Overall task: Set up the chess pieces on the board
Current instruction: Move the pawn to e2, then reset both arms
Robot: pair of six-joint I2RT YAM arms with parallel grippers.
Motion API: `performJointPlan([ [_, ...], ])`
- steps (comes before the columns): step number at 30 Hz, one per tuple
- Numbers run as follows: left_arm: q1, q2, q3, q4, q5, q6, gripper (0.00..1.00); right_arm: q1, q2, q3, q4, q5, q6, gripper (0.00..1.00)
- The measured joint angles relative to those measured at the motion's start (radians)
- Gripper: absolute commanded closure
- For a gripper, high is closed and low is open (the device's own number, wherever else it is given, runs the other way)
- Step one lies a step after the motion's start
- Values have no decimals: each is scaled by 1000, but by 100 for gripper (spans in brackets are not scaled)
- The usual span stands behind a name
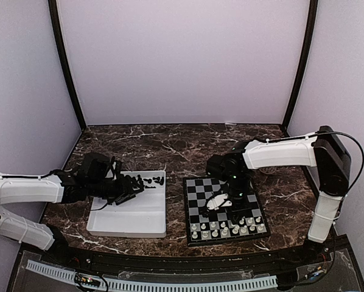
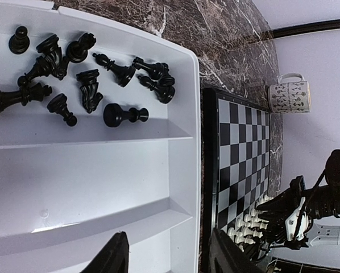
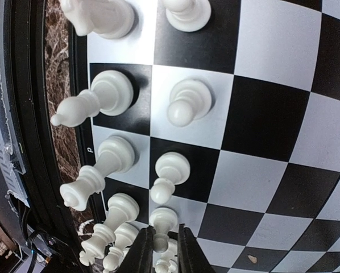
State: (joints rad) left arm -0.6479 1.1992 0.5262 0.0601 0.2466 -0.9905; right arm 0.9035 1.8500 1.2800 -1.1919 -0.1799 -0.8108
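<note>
Only left wrist: mug (image 2: 289,95) near board (image 2: 238,148).

- We read one small pale letter "d" (image 3: 89,149), printed on the thin black border (image 3: 82,114) of the board (image 3: 261,114); it sits along the board's near edge
- We see a dark printed pattern on the white mug (image 2: 289,95), which stands on the far side of the board, but it is too small for us to make out any word in it
</note>
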Motion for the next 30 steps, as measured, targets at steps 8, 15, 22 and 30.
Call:
performJointPlan([
  [8, 0, 10, 0, -2, 0, 6, 49, 0, 0, 15, -11, 9, 2, 72],
  [15, 0, 31, 77, -95, -31, 82, 49, -16, -23, 109, -48, 21, 3, 70],
  [22, 0, 66, 301, -296, -214, 309, 45, -163, -216, 153, 22, 13, 46, 65],
  [30, 0, 79, 478, -436, -451, 555, 3, -482, -681, -97, 411, 52, 226, 2],
])
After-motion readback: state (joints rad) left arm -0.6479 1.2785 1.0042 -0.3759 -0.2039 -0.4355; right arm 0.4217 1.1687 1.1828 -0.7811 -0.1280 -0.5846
